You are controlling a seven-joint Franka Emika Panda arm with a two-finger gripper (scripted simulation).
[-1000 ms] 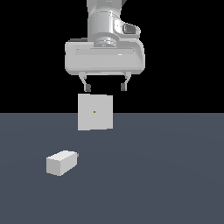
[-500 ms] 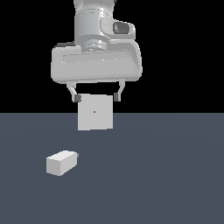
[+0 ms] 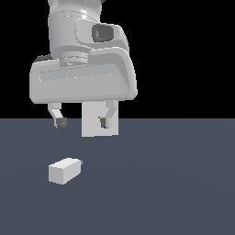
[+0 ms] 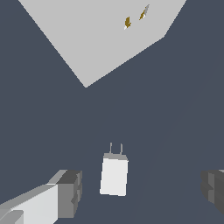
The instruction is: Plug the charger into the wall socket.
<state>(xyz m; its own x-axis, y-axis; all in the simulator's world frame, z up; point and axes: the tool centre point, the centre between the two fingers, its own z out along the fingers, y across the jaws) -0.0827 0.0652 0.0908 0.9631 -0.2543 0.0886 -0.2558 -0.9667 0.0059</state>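
The charger (image 3: 64, 170) is a small white block with a short grey stub, lying on the dark floor at the exterior view's lower left. The wall socket (image 3: 93, 123) is an upright white square panel behind it, partly hidden by the gripper's right finger. My gripper (image 3: 82, 122) hangs open and empty above the charger, in front of the socket. In the wrist view the charger (image 4: 114, 173) lies between my two fingers (image 4: 68, 192), prongs pointing toward the socket (image 4: 96, 35), which shows two small orange marks.
The dark grey floor (image 3: 174, 183) stretches around both objects. The large white hand body (image 3: 82, 82) fills the upper part of the exterior view.
The arm has come down and toward the camera, shifting to the exterior view's left. The fingers now hang lower, nearer the charger. The charger and socket have not moved.
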